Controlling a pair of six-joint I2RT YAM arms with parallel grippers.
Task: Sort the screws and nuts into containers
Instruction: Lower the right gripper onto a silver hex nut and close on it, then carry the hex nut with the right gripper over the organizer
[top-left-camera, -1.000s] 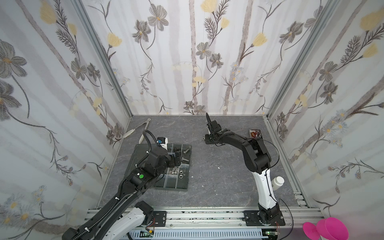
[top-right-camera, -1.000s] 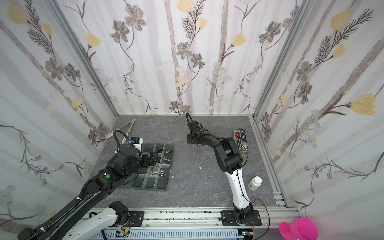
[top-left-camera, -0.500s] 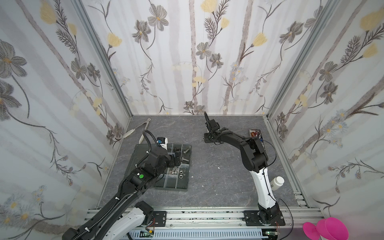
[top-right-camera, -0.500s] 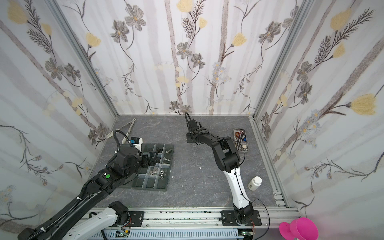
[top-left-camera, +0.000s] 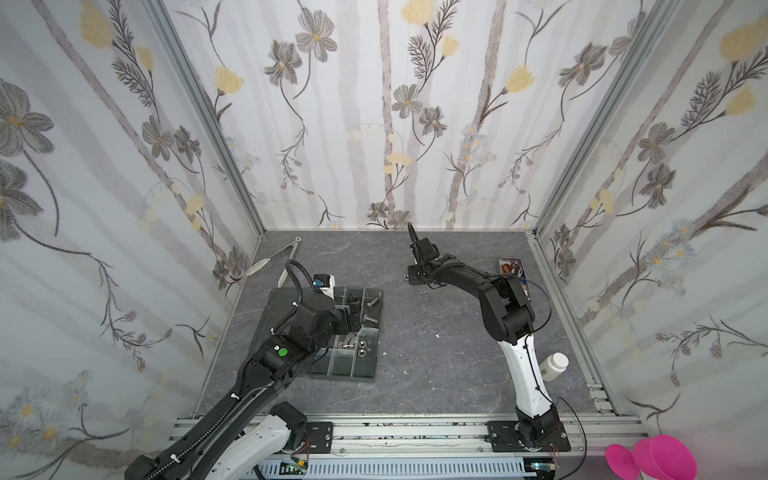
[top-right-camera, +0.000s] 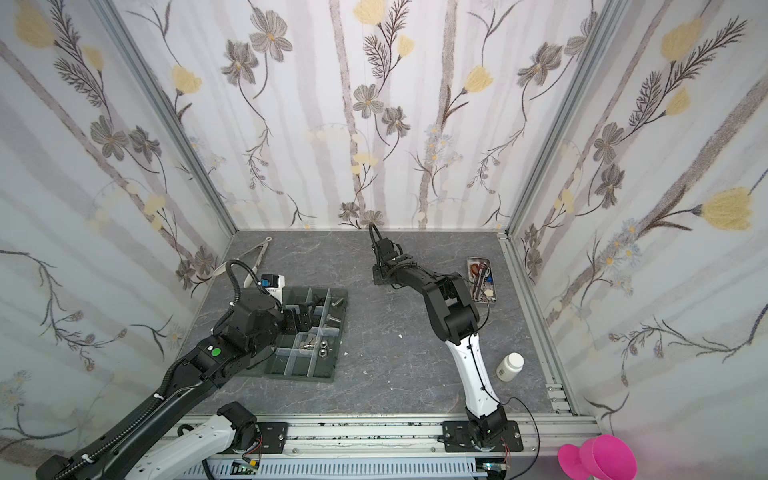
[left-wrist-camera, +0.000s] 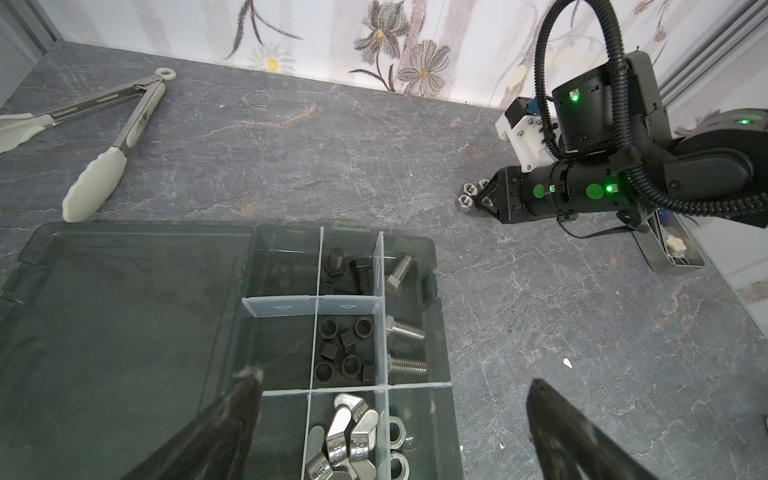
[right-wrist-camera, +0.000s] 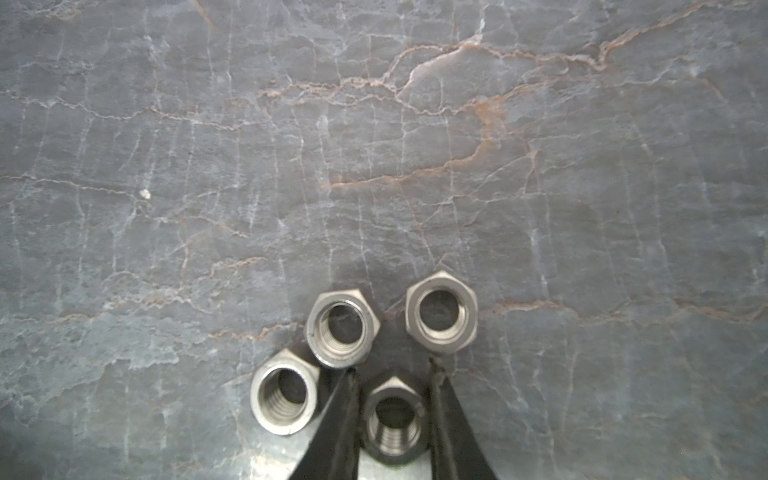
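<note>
Right gripper (right-wrist-camera: 392, 365) clamped on one silver hex nut (right-wrist-camera: 392, 419). It lay flat on the table (right-wrist-camera: 374, 145), bore up, far centre, well right of the organiser tray (left-wrist-camera: 124, 291). Three loose nuts (right-wrist-camera: 343, 328) sat just beside the fingertips. Left gripper (left-wrist-camera: 395, 378) hung spread wide over the tray. Versus a second earlier: right wrist had edged slightly left

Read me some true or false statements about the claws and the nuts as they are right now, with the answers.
1. The right claw has a silver hex nut between its fingers. True.
2. The left claw is shut. False: it is open and empty above the organiser tray.
3. Three other silver nuts lie on the table next to that nut. True.
4. The black nuts share a cell with the silver bolts. False: a clear divider separates them.
</note>
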